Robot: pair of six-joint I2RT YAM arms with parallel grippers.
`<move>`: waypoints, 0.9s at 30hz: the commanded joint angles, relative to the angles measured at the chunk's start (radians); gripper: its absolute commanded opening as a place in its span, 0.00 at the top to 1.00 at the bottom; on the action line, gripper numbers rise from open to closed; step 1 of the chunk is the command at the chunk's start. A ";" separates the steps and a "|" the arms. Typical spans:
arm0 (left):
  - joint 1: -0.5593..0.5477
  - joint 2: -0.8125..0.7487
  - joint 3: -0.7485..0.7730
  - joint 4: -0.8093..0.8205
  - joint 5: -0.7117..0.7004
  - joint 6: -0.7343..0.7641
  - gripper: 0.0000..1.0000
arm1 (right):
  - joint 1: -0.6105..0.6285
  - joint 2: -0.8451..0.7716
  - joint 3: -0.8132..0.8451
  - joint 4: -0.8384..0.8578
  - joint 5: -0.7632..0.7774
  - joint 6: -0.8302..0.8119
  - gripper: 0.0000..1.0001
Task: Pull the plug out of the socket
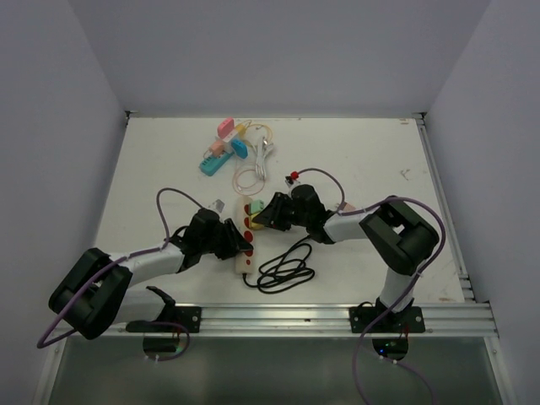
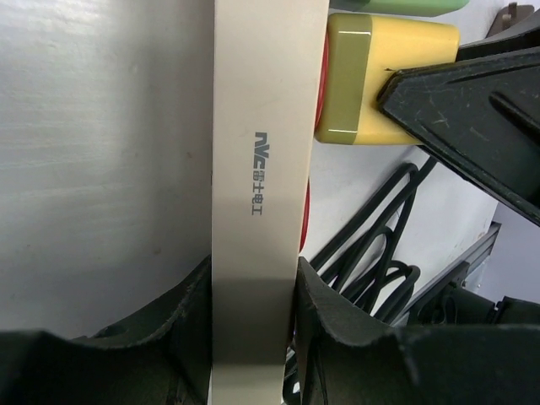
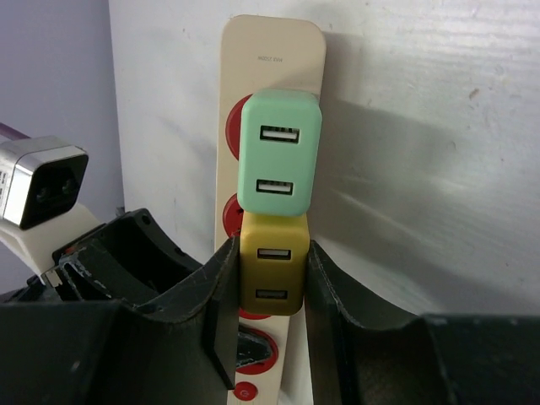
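Yellow plug (image 3: 270, 261) sits seated in the cream power strip (image 3: 274, 51), touching a green plug (image 3: 278, 152) in the neighbouring socket, the right gripper (image 3: 270, 272) clamped on its two sides, the left gripper (image 2: 253, 295) clamped across the strip's thickness, on the white tabletop (image 1: 363, 160).

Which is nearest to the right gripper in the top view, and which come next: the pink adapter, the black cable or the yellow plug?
1. The yellow plug, clamped between the fingers of the right gripper.
2. The black cable, coiled toward the near edge.
3. The pink adapter, at the far side, left of centre.
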 commanded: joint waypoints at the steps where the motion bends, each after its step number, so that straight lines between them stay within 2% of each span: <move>1: 0.019 0.017 -0.052 -0.238 -0.168 -0.061 1.00 | -0.052 -0.090 -0.045 0.103 -0.085 -0.007 1.00; 6: 0.019 0.015 -0.048 -0.270 -0.184 -0.094 1.00 | -0.067 -0.127 -0.060 0.089 -0.097 -0.019 1.00; 12: 0.019 0.017 -0.057 -0.273 -0.193 -0.138 1.00 | -0.126 -0.171 -0.134 0.149 -0.111 0.017 1.00; 23: 0.019 0.026 -0.048 -0.295 -0.253 -0.218 1.00 | -0.116 -0.362 -0.148 -0.065 0.007 -0.072 1.00; 27: 0.019 0.027 -0.020 -0.306 -0.261 -0.184 1.00 | -0.106 -0.327 -0.133 -0.059 -0.034 -0.090 1.00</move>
